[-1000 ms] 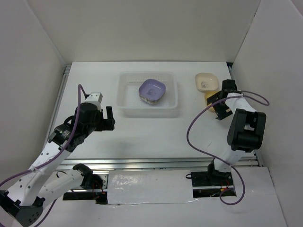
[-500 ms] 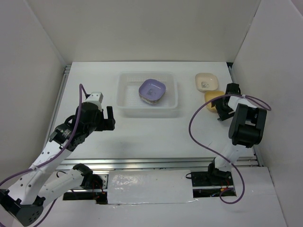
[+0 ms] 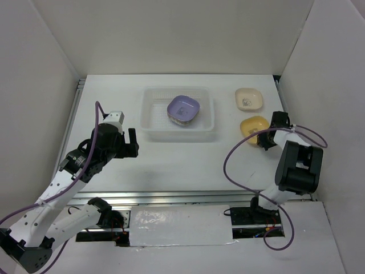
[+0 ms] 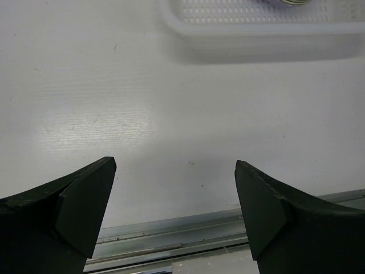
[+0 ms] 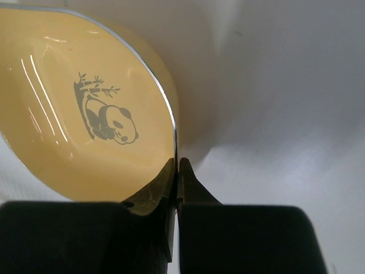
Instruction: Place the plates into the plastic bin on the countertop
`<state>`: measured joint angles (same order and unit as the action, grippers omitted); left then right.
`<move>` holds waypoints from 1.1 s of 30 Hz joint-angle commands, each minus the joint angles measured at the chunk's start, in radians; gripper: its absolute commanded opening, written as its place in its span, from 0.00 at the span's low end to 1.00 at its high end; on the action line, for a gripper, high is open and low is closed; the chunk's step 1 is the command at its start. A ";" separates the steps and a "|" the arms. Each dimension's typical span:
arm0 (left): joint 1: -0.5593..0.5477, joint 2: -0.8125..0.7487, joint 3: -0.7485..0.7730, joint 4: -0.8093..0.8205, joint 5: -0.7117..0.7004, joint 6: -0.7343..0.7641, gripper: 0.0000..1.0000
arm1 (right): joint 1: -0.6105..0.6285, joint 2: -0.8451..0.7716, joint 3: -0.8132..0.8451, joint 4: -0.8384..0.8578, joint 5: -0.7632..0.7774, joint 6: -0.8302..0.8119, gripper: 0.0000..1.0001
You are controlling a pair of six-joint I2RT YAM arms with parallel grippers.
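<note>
At the right of the overhead view, the right gripper [image 3: 264, 138] has its jaws closed on the near edge of a yellow plate [image 3: 254, 124]. The right wrist view shows the two fingertips pinched together on the thin rim of the plate [image 5: 85, 114], one on each face, with the gripper [image 5: 177, 169] at the bottom centre of the frame. The plate fills the upper left of that frame, and a panda-and-bamboo picture [image 5: 105, 117] shows on its inner face. I cannot tell whether the plate is resting on the countertop [image 3: 188, 165] or is clear of it.

A cream plate [image 3: 249, 99] lies flat just above the yellow one in the overhead view, close to it.

The plastic bin [image 3: 149, 117] stands in the upper middle of the countertop, and a purple plate [image 3: 183, 108] sits near its centre.

The left gripper [image 3: 132, 142] is at the left of the frame, below and left of the bin. Its jaws are wide apart and hold nothing. In the left wrist view, the gripper [image 4: 177, 194] is over bare countertop, with the bin's near wall [image 4: 256, 35] along the top edge and a metal rail [image 4: 171, 234] along the bottom.
</note>
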<state>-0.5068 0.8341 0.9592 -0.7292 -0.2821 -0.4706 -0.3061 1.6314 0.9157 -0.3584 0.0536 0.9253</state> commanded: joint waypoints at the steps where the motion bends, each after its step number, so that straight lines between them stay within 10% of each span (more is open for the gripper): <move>1: -0.004 -0.012 0.000 0.034 0.003 0.015 0.99 | 0.086 -0.175 -0.081 0.032 0.061 0.020 0.00; 9: -0.004 -0.032 0.004 0.028 -0.025 0.004 0.99 | 0.481 -0.262 0.170 -0.094 0.156 0.081 0.00; 23: -0.004 -0.049 0.001 0.022 -0.048 -0.005 0.99 | 0.771 0.398 1.015 -0.385 0.176 0.170 0.09; 32: -0.004 -0.055 -0.002 0.030 -0.019 0.006 0.99 | 0.780 0.254 0.818 -0.290 0.241 0.230 0.23; 33: -0.004 -0.055 0.000 0.031 -0.017 0.007 0.99 | 0.777 0.239 0.815 -0.303 0.252 0.224 0.38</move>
<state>-0.5076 0.7895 0.9592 -0.7315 -0.3134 -0.4740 0.4927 1.9770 1.7458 -0.6697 0.2401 1.1343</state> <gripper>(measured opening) 0.993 0.326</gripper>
